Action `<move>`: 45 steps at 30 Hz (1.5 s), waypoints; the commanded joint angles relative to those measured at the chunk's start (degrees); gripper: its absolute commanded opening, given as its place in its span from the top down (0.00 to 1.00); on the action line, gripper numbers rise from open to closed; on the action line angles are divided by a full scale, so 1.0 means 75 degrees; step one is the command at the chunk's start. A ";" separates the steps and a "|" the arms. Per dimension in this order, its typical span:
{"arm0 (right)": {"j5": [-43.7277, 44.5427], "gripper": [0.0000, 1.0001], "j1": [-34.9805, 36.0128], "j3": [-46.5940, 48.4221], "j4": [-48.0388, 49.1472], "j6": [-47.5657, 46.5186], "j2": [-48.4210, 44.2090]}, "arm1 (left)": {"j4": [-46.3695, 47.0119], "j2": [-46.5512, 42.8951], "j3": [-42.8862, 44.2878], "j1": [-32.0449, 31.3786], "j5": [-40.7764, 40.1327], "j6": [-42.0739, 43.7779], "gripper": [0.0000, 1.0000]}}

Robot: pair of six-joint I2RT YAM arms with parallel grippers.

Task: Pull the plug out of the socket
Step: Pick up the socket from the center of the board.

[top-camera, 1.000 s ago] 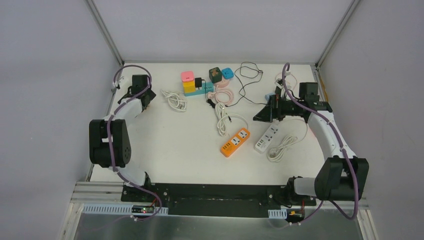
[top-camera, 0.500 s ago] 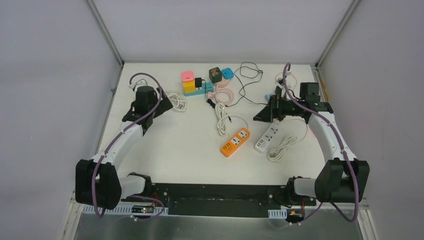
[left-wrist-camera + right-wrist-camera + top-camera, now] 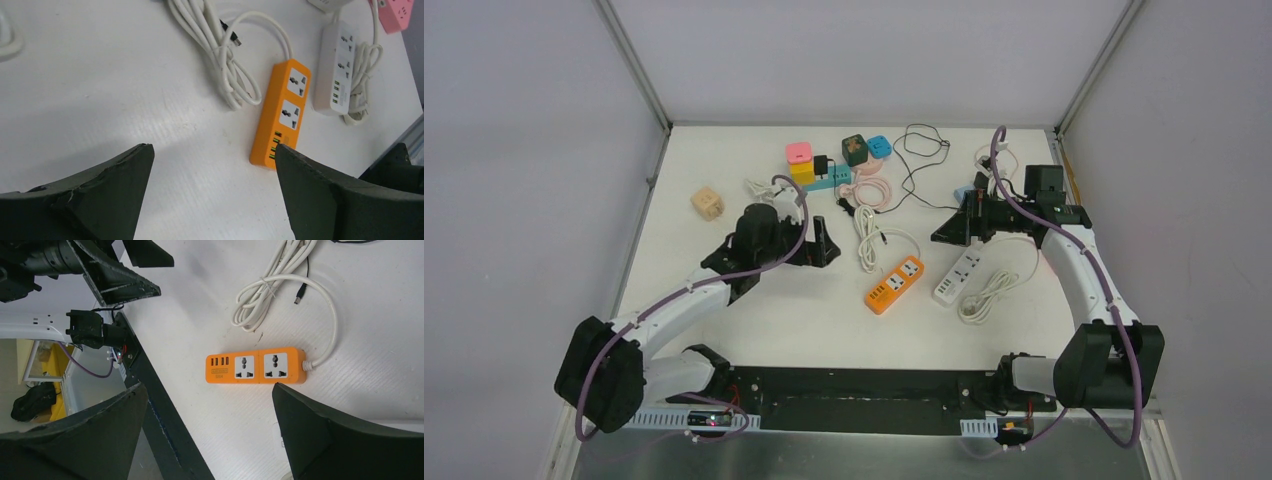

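Observation:
In the top view a black plug (image 3: 822, 164) sits in a teal socket strip (image 3: 832, 181) at the back of the table, beside a yellow and pink cube (image 3: 800, 163). My left gripper (image 3: 828, 242) is open in front of that strip, over bare table. In its wrist view the left gripper (image 3: 212, 147) has nothing between its fingers, and an orange power strip (image 3: 282, 112) lies just beyond. My right gripper (image 3: 943, 233) hangs open right of centre, and in its wrist view the right gripper (image 3: 209, 386) is empty too. Neither wrist view shows the plug.
An orange power strip (image 3: 894, 284) and a white power strip (image 3: 957, 276) lie mid-table with white cord bundles (image 3: 869, 238). A dark green cube (image 3: 854, 150), a blue cube (image 3: 879, 146), a pink cable coil (image 3: 871, 190) and black wire (image 3: 921, 150) crowd the back. A beige cube (image 3: 707, 203) sits far left.
My left arm has swung from the back left corner rightwards to the middle of the table, and the beige cube now shows. The right arm has not moved.

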 commanded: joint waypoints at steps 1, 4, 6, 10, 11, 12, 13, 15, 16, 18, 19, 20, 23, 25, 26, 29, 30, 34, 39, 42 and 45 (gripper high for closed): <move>-0.0203 0.00 -0.0051 0.0190 0.0191 -0.0180 -0.0225 | 0.1677 0.0257 -0.0382 -0.0566 0.0026 -0.0501 0.05; -0.0195 0.00 -0.0051 0.0190 0.0179 -0.0187 -0.0208 | 0.2559 0.0848 -0.0602 -0.0981 -0.0217 -0.0800 0.06; -0.0201 0.00 -0.0051 0.0190 0.0179 -0.0201 -0.0196 | 0.2986 0.1241 -0.0628 -0.1286 -0.0373 -0.0762 0.06; -0.0217 0.00 -0.0051 0.0190 0.0168 -0.0202 -0.0150 | 0.2357 0.1871 0.0105 -0.2336 -0.1391 0.0641 0.05; -0.0216 0.00 -0.0051 0.0200 0.0168 -0.0199 -0.0144 | 0.2060 0.1993 0.0318 -0.2643 -0.1856 0.1106 0.05; -0.0216 0.00 -0.0054 0.0199 0.0162 -0.0206 -0.0133 | 0.1821 0.2130 0.0535 -0.2887 -0.2216 0.1440 0.04; -0.0207 0.00 -0.0051 0.0201 0.0152 -0.0204 -0.0134 | 0.1680 0.2263 0.0702 -0.3034 -0.2406 0.1657 0.04; -0.0211 0.00 -0.0051 0.0201 0.0154 -0.0201 -0.0131 | 0.1566 0.2528 0.0970 -0.3188 -0.2524 0.1798 0.04; -0.0205 0.00 -0.0051 0.0212 0.0155 -0.0206 -0.0131 | 0.1554 0.2664 0.1089 -0.3265 -0.2484 0.1897 0.04; -0.0193 0.00 -0.0051 0.0213 0.0146 -0.0204 -0.0114 | 0.1493 0.2965 0.1365 -0.3391 -0.2452 0.2067 0.04; -0.0194 0.00 -0.0051 0.0213 0.0144 -0.0208 -0.0109 | 0.1416 0.3129 0.1512 -0.3440 -0.2411 0.2160 0.04; -0.0199 0.00 -0.0051 0.0218 0.0144 -0.0199 -0.0101 | 0.1333 0.3284 0.1671 -0.3502 -0.2432 0.2234 0.04; -0.0196 0.00 -0.0057 0.0231 0.0133 -0.0205 -0.0085 | 0.1026 0.3713 0.2138 -0.3645 -0.2429 0.2439 0.04; -0.0197 0.00 -0.0052 0.0243 0.0121 -0.0212 -0.0073 | 0.0878 0.3998 0.2416 -0.3712 -0.2395 0.2565 0.04; -0.0199 0.00 -0.0051 0.0248 0.0111 -0.0218 -0.0074 | 0.0825 0.4140 0.2545 -0.3732 -0.2380 0.2640 0.04; -0.0192 0.00 -0.0051 0.0249 0.0106 -0.0221 -0.0085 | 0.0700 0.4570 0.2901 -0.3830 -0.2292 0.2699 0.04; -0.0198 0.00 -0.0051 0.0249 0.0098 -0.0225 -0.0084 | 0.0680 0.4750 0.3041 -0.3874 -0.2271 0.2716 0.04; -0.0194 0.00 -0.0051 0.0254 0.0097 -0.0227 -0.0086 | 0.0564 0.5163 0.3395 -0.4067 -0.2359 0.2757 0.05; -0.0220 0.00 -0.0051 0.0260 0.0092 -0.0223 -0.0079 | 0.0104 0.5626 0.3821 -0.4179 -0.2535 0.2690 0.13; -0.0225 0.00 -0.0051 0.0253 0.0097 -0.0213 -0.0073 | -0.0032 0.5776 0.3914 -0.4237 -0.2632 0.2623 0.16; -0.0237 0.00 -0.0051 0.0249 0.0097 -0.0216 -0.0073 | -0.0050 0.5880 0.3944 -0.4291 -0.2615 0.2621 0.20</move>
